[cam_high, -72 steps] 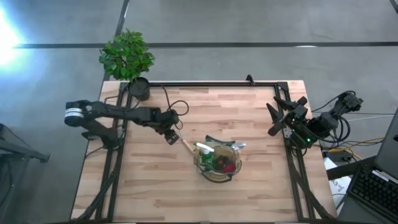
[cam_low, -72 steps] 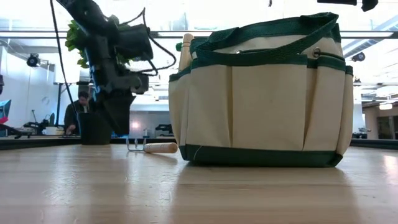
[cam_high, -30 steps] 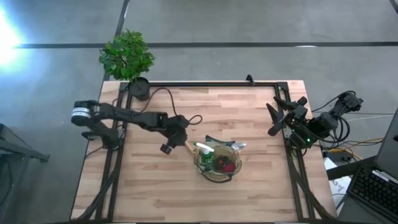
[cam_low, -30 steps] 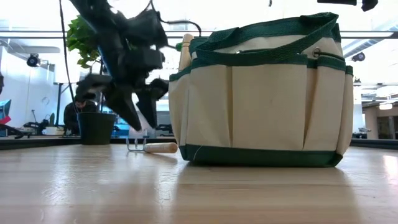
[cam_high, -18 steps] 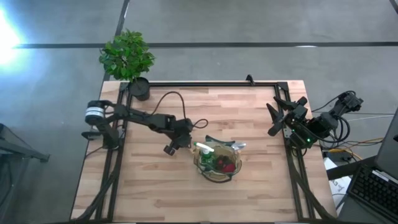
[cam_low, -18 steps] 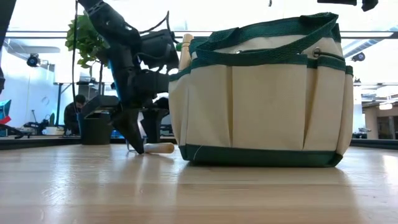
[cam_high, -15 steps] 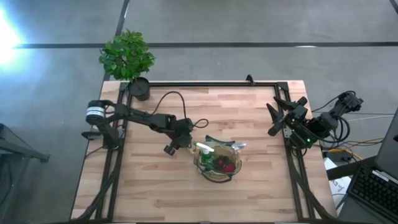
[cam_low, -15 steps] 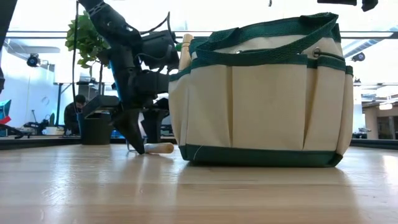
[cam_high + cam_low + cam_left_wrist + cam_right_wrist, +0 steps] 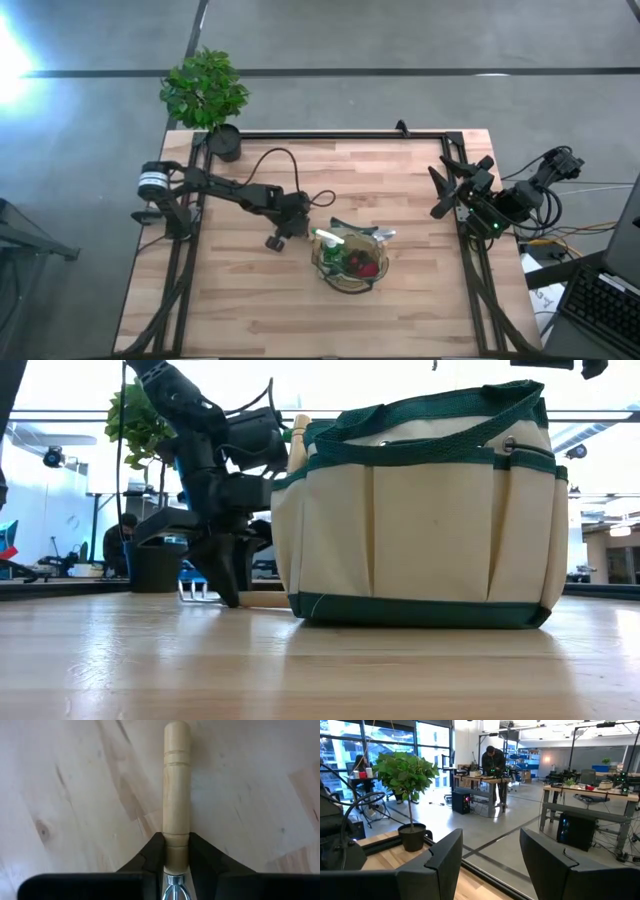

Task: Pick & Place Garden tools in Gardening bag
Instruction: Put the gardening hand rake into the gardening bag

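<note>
The tan gardening bag (image 9: 350,258) with dark green trim stands upright on the table's middle; it also shows in the low view (image 9: 420,510). A white-topped spray bottle (image 9: 330,238), a red glove (image 9: 366,267) and a wooden tool handle (image 9: 298,440) sit in it. A wooden-handled rake (image 9: 176,785) lies flat on the table just left of the bag. My left gripper (image 9: 283,233) is down at the table, shut on the rake's handle. My right gripper (image 9: 445,190) is open and empty at the table's right edge. My left gripper pinches the rake's wooden handle (image 9: 176,851) between its two fingers, at the end next to the metal ferrule. The fingers come from above, pointing down, one on each side of the handle. The rake lies flat on the table, its free handle end toward the bag.
A leafy potted plant in a black pot (image 9: 222,143) stands at the table's far left corner. A black frame (image 9: 340,135) runs along the far edge. Bare wood lies in front of the bag and to its right. A person (image 9: 492,770) stands in the room beyond.
My left gripper has gone toward the bag and down to the table, its fingers straddling the rake's handle. The fingers have then shut on the handle. The rake has stayed lying on the table.
</note>
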Robot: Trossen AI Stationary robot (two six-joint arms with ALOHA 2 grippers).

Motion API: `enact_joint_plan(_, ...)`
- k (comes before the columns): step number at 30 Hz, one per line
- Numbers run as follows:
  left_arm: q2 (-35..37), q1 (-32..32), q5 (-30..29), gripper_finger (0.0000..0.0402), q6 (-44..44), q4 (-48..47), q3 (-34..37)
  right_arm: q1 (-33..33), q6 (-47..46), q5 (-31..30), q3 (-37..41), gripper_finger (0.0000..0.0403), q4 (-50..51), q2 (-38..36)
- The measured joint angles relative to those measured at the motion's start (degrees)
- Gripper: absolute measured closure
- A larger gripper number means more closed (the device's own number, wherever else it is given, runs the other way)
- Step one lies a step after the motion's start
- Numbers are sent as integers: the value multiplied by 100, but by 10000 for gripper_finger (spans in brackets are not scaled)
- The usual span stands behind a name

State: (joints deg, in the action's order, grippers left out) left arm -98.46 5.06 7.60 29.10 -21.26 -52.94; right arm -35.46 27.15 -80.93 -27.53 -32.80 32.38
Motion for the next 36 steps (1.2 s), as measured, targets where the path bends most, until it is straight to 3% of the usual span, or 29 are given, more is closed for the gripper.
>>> enact_joint_plan(6, 498, 11, -291, 338, -705, -336, 43, 0, 1, 0, 0, 213, 0, 0)
enact_joint_plan(22, 3164, 8, -2084, 338, -1972, -1401, 25, -2, -3, 2, 0, 213, -2, 2)
enact_joint_plan(28, 3699, 2, -2430, 338, -2232, -744, 25, -1, -3, 2, 0, 213, 0, 4)
enact_joint_plan(36, 3846, -7, -2185, 338, -1856, 1001, 55, -1, 19, 3, 2, 213, 0, 4)
